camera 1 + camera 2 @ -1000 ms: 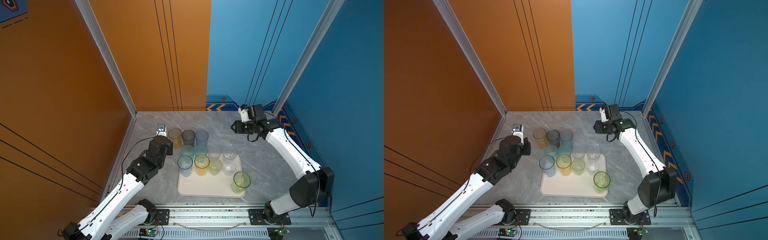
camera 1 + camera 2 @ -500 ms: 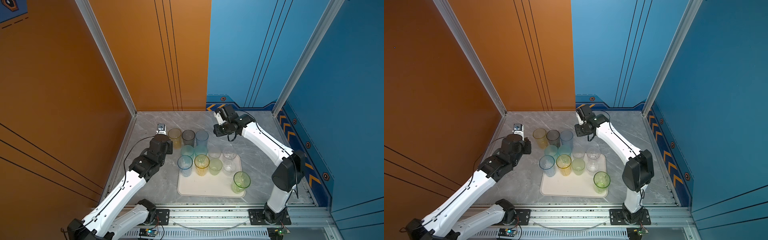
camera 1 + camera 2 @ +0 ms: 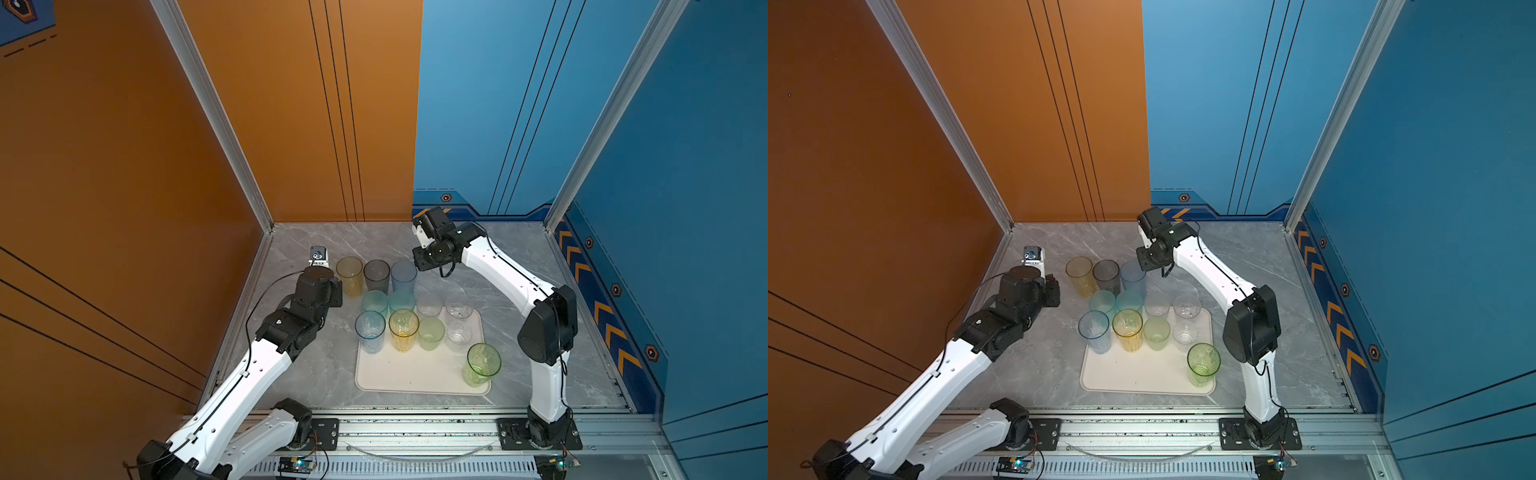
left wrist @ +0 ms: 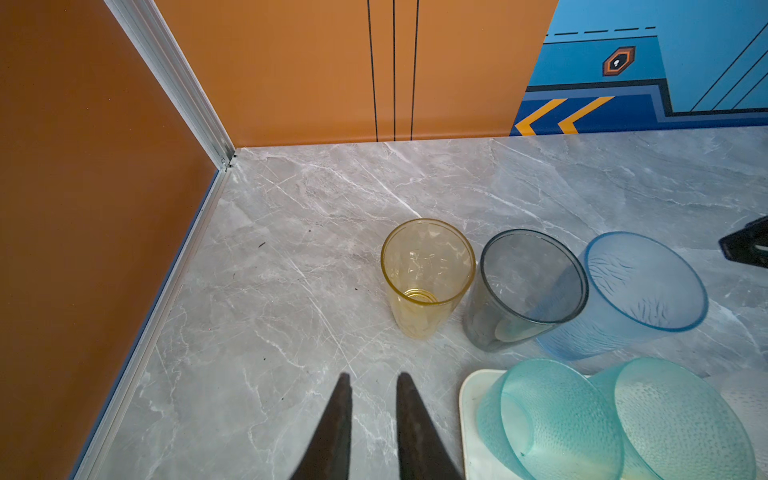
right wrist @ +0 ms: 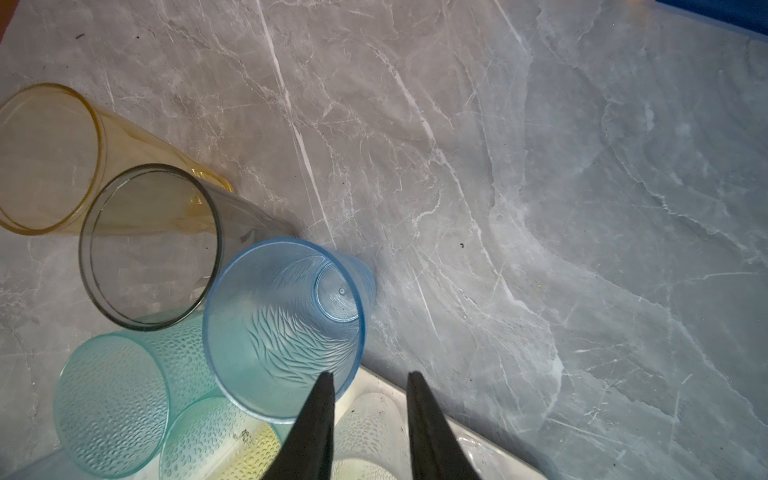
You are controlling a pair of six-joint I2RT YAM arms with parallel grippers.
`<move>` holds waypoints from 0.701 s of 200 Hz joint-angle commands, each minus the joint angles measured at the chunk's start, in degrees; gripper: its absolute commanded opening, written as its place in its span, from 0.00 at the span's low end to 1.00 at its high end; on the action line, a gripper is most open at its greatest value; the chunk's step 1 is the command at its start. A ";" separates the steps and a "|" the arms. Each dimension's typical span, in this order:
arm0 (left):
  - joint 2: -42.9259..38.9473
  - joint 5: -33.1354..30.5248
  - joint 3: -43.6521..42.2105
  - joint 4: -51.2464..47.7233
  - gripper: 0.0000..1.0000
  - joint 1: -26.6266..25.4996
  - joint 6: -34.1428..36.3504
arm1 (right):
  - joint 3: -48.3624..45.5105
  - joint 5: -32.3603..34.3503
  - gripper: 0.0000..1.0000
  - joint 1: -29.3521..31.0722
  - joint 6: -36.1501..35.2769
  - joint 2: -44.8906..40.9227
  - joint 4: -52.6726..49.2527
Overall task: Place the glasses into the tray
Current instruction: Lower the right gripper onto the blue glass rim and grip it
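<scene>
Rim pinch on blue tumbler next: with right gripper part open and empty, straddle its wall, lower, close gently, lift straight, sparing grey tumbler.

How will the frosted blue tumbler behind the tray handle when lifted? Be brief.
The tall frosted blue tumbler looks thin-walled and translucent, so probably light. Its base is narrower than its rim, so a high push may tip it. Etched texture likely aids grip.
</scene>
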 commanded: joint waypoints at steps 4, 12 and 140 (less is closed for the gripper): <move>0.52 1.67 -0.84 0.85 0.21 0.82 0.00 | 2.24 -0.31 0.29 0.42 -0.87 1.38 -2.96; 0.61 1.86 -0.81 0.87 0.21 0.97 0.00 | 2.46 -0.37 0.29 0.46 -0.91 1.68 -3.15; -0.25 3.35 -2.33 1.29 0.21 2.43 -0.18 | 7.83 -1.39 0.28 0.68 -0.74 8.66 -5.62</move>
